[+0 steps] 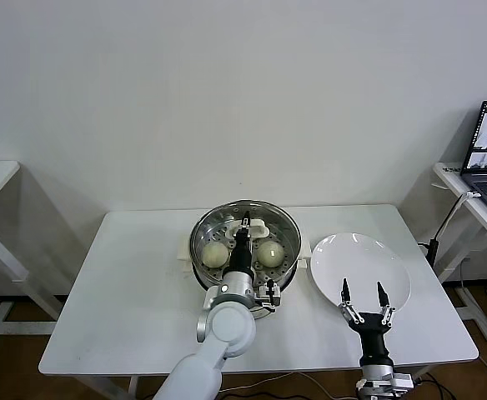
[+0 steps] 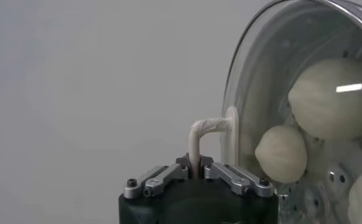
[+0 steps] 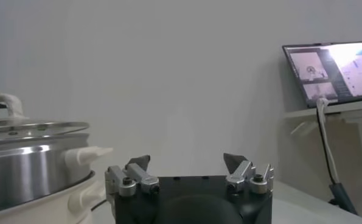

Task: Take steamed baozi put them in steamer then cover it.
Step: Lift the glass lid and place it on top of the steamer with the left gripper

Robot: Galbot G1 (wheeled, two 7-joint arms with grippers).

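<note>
Covering step: the left end effector (image 1: 245,227) grips the lid (image 1: 245,236) handle over the pot (image 1: 287,268); next, release. The right end effector (image 1: 364,295) waits open by the plate (image 1: 360,262).

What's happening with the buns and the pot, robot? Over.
Left gripper shut on glass lid handle, lid on steamer. Baozi inside. Right gripper open over the plate, empty. Nothing in the way.
</note>
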